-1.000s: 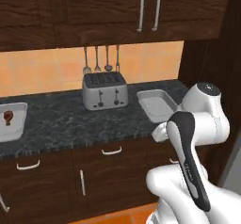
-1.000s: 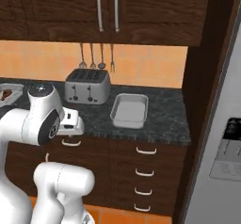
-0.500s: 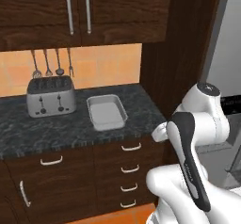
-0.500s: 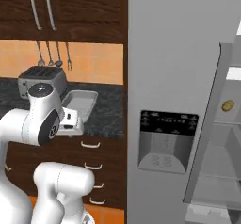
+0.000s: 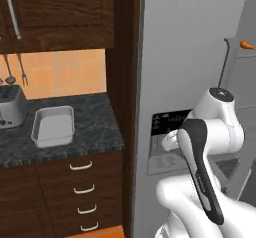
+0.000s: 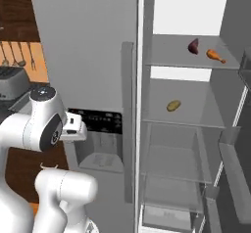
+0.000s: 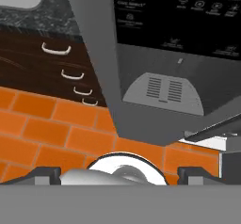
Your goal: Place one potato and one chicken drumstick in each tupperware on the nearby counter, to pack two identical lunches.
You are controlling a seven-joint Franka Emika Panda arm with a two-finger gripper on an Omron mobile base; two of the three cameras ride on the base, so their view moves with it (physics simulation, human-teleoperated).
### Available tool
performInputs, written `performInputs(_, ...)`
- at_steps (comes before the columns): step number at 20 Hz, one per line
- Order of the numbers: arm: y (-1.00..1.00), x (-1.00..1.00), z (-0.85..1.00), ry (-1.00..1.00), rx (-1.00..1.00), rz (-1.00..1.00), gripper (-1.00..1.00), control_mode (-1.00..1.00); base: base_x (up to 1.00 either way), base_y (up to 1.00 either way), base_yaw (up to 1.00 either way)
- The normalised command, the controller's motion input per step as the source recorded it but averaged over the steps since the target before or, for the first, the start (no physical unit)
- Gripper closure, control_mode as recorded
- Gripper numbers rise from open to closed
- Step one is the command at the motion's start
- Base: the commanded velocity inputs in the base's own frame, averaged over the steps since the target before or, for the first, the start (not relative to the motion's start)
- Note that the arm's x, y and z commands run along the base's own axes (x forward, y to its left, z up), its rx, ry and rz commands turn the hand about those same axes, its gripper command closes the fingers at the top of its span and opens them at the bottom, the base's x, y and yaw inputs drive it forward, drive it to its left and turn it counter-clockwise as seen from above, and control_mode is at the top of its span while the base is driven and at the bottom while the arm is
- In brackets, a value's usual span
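Claw (image 7: 120,172) spread wide and holding nothing; in the hand view I see its two dark finger tips (image 7: 44,173) far apart at the bottom, aimed down at the orange tiled floor (image 7: 42,129) in front of the grey refrigerator door with its dark dispenser panel (image 7: 174,18).

Left base view, from left: the silver toaster (image 5: 10,107) sits at the left edge on the dark speckled stone bench (image 5: 95,127). Just beside it on that bench lies one shallow pale grey-white rectangular tupperware tray (image 5: 53,126), nothing visible inside. Below are dark brown wooden drawers with silver handles (image 5: 82,189). Right of the bench end stands a dark wood panel, then the grey refrigerator. The white arm with dark joints (image 5: 210,147) is folded in front of the dispenser.

Right base view, from left: the arm stands before the closed refrigerator door; to its right the other compartment is open, showing grey shelves (image 6: 181,114). On the upper shelf I see a small dark reddish-purple lump (image 6: 193,46) and, near it to the right, the small bright orange tapered chicken drumstick (image 6: 214,56). On the shelf below lies the small oval yellowish-olive potato (image 6: 173,105), alone, well apart from the drumstick. Both task items are in the refrigerator, well apart from the claw and from the tray.
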Motion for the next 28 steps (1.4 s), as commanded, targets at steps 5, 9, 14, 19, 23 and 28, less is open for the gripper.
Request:
performInputs(5,0.0,0.0,0.0,0.0,0.0,0.0,-1.0,1.0,0.0,-0.89,0.02)
performInputs(9,0.0,0.0,0.0,0.0,0.0,0.0,-1.0,1.0,0.0,-0.72,0.0)
performInputs(14,0.0,0.0,0.0,0.0,0.0,0.0,-1.0,1.0,0.1,-0.45,0.0)
performInputs(19,-0.13,0.04,0.0,-0.01,0.01,0.0,-1.0,-1.0,0.2,-0.42,0.0)
performInputs(23,-0.17,0.49,0.7,-0.36,0.0,-0.06,-1.0,-1.0,0.0,0.0,0.0)
performInputs(28,0.0,0.81,1.0,-0.53,-0.03,-0.02,-1.0,-1.0,0.0,0.0,0.0)
